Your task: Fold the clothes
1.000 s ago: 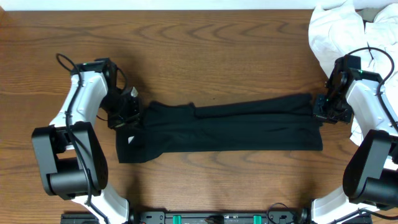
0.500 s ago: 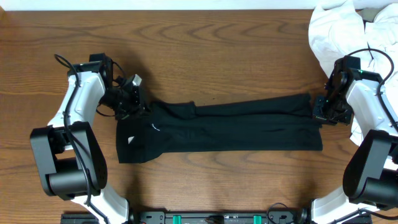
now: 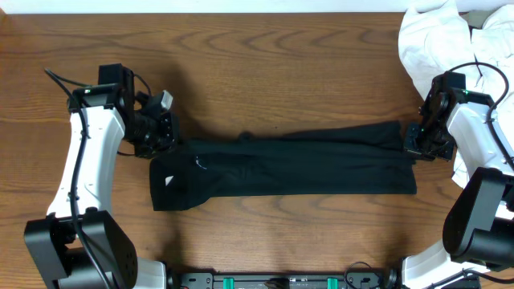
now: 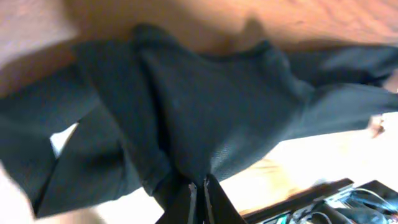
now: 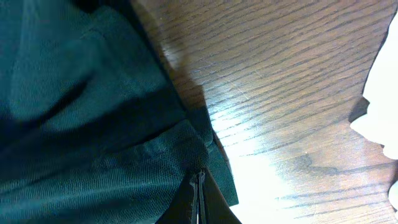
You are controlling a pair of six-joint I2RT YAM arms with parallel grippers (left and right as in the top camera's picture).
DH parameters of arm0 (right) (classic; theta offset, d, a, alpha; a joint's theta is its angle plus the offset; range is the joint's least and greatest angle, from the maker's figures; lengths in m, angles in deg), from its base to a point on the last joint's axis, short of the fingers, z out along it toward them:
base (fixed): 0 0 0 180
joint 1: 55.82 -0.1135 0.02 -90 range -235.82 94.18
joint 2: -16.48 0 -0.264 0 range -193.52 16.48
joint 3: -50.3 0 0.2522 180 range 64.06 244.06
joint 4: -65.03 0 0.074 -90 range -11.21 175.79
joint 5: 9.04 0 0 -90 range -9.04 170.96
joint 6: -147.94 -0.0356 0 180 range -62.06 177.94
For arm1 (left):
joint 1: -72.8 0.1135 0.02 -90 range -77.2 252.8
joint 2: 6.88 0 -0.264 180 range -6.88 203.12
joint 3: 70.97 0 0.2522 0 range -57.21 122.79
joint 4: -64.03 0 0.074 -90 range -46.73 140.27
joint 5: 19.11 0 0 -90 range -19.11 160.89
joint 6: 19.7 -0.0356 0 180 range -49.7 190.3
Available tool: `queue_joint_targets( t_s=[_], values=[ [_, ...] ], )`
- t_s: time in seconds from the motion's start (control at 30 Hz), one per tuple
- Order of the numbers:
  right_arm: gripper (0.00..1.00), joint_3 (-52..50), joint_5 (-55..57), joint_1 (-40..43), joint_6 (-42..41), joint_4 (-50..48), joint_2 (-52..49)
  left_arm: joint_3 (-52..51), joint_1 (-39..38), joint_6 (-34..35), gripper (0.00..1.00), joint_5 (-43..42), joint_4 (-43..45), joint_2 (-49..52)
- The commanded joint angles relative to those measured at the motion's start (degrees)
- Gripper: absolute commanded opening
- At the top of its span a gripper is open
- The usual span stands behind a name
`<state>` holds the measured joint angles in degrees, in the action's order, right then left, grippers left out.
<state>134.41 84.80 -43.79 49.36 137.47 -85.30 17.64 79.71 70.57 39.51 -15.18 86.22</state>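
Wood-grain tabletop with some laundry on it

The brown tabletop [image 3: 265,56] has bold grain running side to side. A black garment [image 3: 289,168] lies stretched in a long band across the middle, from 9 o'clock to 3 o'clock. It's wider at the 9 o'clock end, where a small white tag [image 3: 168,180] shows. A heap of white garments [image 3: 430,40] sits at 2 o'clock, running out of view.

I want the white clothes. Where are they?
From above, the white clothes are piled at the far right corner of the table, just beyond the right claw gripping the black garment.
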Motion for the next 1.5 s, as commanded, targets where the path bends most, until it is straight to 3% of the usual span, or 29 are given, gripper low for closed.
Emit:
queue_joint_targets(
  t_s=[0.0,0.53,0.63,0.77,0.9,1.07,1.17,1.27,1.47],
  values=[
    [0.01,0.04,0.24,0.66,-0.83,-0.31,-0.02,-1.9,-0.2,1.55,0.06,5.09,-0.13,0.13],
    [0.01,0.04,0.22,0.66,-0.83,-0.39,-0.02,-14.75,-2.01,1.53,0.07,5.11,3.8,0.13],
    [0.01,0.02,0.22,0.66,-0.81,-0.37,-0.02,-14.75,-2.01,1.53,0.23,5.11,3.61,0.13],
    [0.02,0.02,0.24,0.66,-0.81,-0.39,-0.02,-14.73,-1.99,1.53,0.28,5.11,3.43,0.13],
    [0.07,0.04,0.24,0.66,-0.81,-1.25,-0.02,-13.68,-1.97,1.55,0.28,5.09,3.43,0.04],
    [0.26,1.73,1.09,1.03,-0.85,-2.54,-0.02,-9.62,-1.97,1.55,0.29,5.14,3.45,-1.29],
    [0.28,4.98,0.85,1.73,-0.83,-1.62,0.0,-6.47,-1.97,2.89,0.28,5.14,3.5,-2.54],
    [0.18,9.42,-5.7,1.6,1.99,1.77,0.17,-4.33,-2.03,3.1,0.28,5.09,3.52,-3.72],
    [0.17,12.72,-29.86,-1.29,15.21,7.54,0.28,-4.33,-5.31,3.43,0.21,4.92,4.42,-4.68]
  ],
)
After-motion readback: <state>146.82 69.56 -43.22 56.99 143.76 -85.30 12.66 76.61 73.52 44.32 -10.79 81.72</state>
